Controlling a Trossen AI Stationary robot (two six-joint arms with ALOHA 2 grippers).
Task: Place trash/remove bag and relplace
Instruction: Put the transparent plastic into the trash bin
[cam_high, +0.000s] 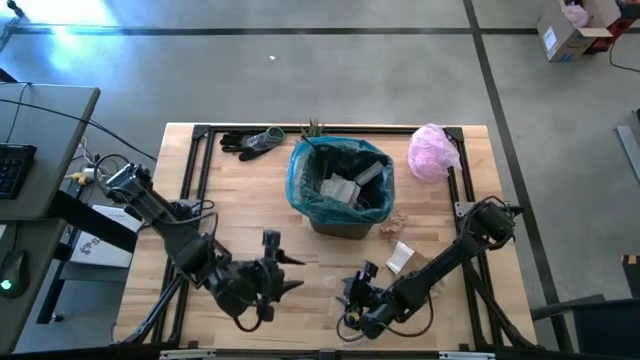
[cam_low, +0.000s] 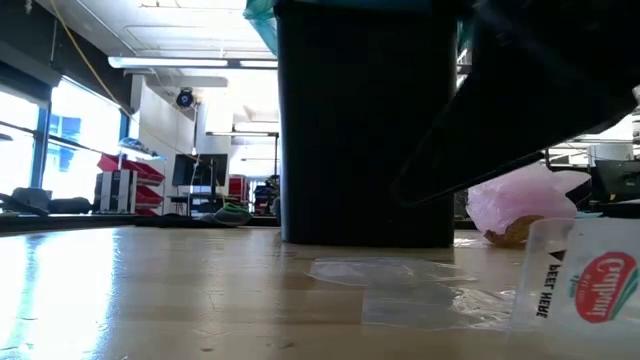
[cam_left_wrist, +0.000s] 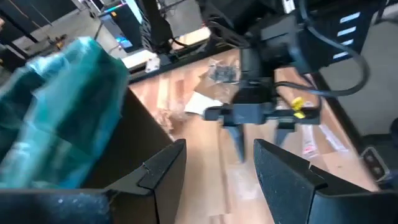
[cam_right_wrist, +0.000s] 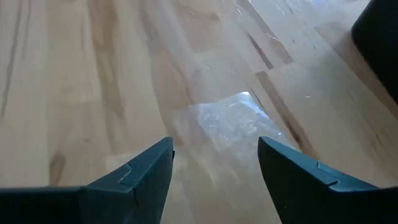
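Observation:
The black bin (cam_high: 340, 190) stands mid-table, lined with the teal bag (cam_high: 300, 175), whose rim folds over the bin's edge; scraps lie inside. A clear plastic wrapper (cam_right_wrist: 230, 124) lies flat on the wood just ahead of my right gripper (cam_right_wrist: 214, 149), which is open and low over the table (cam_high: 352, 283). More trash lies near the bin: a white printed wrapper (cam_high: 400, 257) and a brownish lump (cam_high: 390, 222). My left gripper (cam_left_wrist: 217, 162) is open in the air at the near left (cam_high: 297, 273), pointing toward the right gripper (cam_left_wrist: 258, 140).
A pale pink plastic bag (cam_high: 432, 152) lies at the far right, dark gloves (cam_high: 250, 142) and a small green plant (cam_high: 313, 128) at the far edge. A black frame rail (cam_high: 190, 170) borders the table. Bare wood lies left of the bin.

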